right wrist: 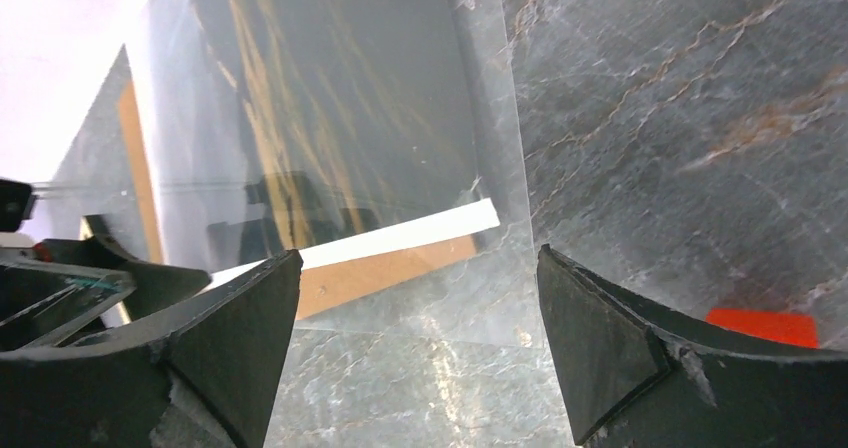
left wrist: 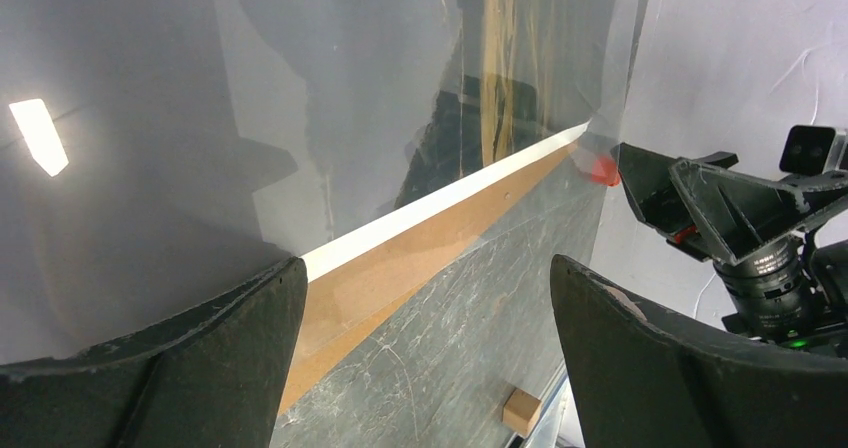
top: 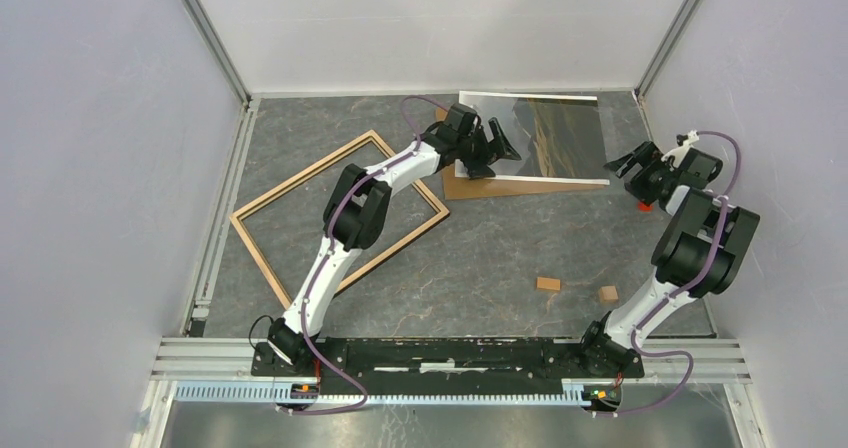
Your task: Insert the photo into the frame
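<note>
On the far tabletop point(top: 480, 268), gaping wide and gripping nothing: left end effector point(top: 492, 158) over the photo's point(top: 560, 138) left edge, right end effector point(top: 625, 163) just off its right edge. Photo flat on a brown board point(top: 480, 186); frame point(top: 305, 173) apart to the left, wood face up, partly under the left arm.

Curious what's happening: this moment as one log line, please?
photo: on backing board | frame: empty, lying apart | left tool: open, over photo edge | right tool: open, beside photo
</note>
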Motion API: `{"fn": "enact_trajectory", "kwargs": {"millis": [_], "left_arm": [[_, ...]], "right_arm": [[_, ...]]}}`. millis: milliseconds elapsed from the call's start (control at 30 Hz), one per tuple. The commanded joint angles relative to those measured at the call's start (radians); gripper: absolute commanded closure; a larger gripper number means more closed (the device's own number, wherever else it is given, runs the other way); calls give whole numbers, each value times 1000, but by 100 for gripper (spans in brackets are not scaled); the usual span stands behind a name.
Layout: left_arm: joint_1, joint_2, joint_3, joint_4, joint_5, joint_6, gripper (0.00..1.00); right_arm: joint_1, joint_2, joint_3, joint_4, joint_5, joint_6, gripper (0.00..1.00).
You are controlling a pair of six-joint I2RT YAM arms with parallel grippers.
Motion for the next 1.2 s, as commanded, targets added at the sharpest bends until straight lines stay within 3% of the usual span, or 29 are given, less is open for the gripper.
{"fn": "enact_trajectory", "kwargs": {"millis": [0,233,600,767,867,967,1100,1167], "left_arm": [[11,13,37,-47,11,26,3],[11,17,34,-52,23,21,3],[3,12,29,-48,25,13,3],[0,-5,28,-49,30,19,3],[0,-27,29,-58,31,33,2],[0,-63,30,-77,34,53,2],[0,-140,32,-121,43,91,2],[0,-199,31,-168,34,128,2]], "right_arm": [[-20,-68,-60,103,-99,110,8],[-22,-115,-193,339,-176,311,9],[-23,-123,-345,628,-104,551,18],[-13,-97,-359,713,-43,564,39],[0,-78,-360,752,-3,553,61],[13,-63,-377,798,57,541,70],[20,-57,-380,844,91,527,96],[20,-70,-364,819,90,507,100]]}}
